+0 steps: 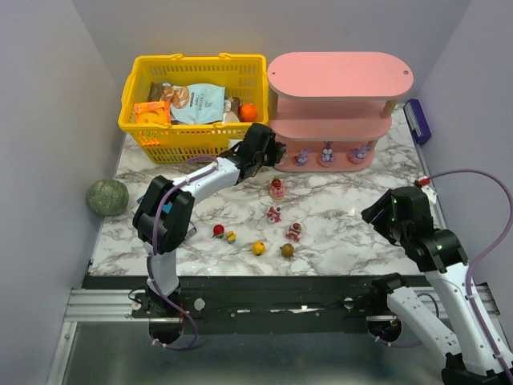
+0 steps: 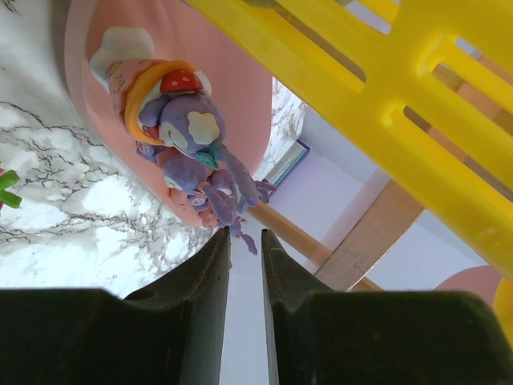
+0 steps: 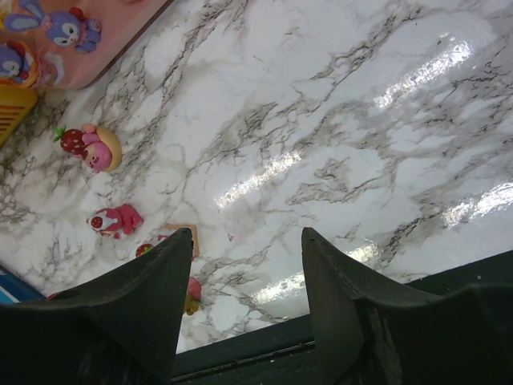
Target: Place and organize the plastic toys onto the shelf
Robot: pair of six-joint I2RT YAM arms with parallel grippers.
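**Plastic toys, purple bunny figurines** (image 1: 327, 152): four in a row on the lowest board of the shelf (image 1: 341, 76). Both wrist views show their finish. It is glossy moulded plastic, and the nearest has a white flower patch, a red spotted cap and an orange rim. The ones behind it overlap and cannot be told apart in the left wrist view.

**Plastic toys, strawberry-topped pink figurines** (image 1: 277, 189): three on bare marble near the table's middle, in front of the shelf. The right wrist view shows two clearly. A third is mostly hidden behind a finger.

**Plastic toys, small round toys** (image 1: 259, 248): one red, two yellow and one olive, in a loose line toward the near edge. They are too small for detail.

**Shelf:** three pink oval boards on pale wooden posts, at the table's far edge toward the right corner. From above, the top board hides most of the middle one.

**Left gripper** (image 2: 244, 234): at the lowest board's left end, beside the basket. Its black fingers stand a narrow slit apart and clamp nothing. The overhead view hides its fingertips.

**Right gripper** (image 3: 247, 237): over bare marble near the right edge, jaws wide and empty.

**Basket** (image 1: 192, 104): yellow slatted plastic at the far-left corner, holding snack packets.

**Green speckled ball** (image 1: 107, 196): just off the table's left edge.

**Table** (image 1: 353, 192): glossy white top with grey veins.
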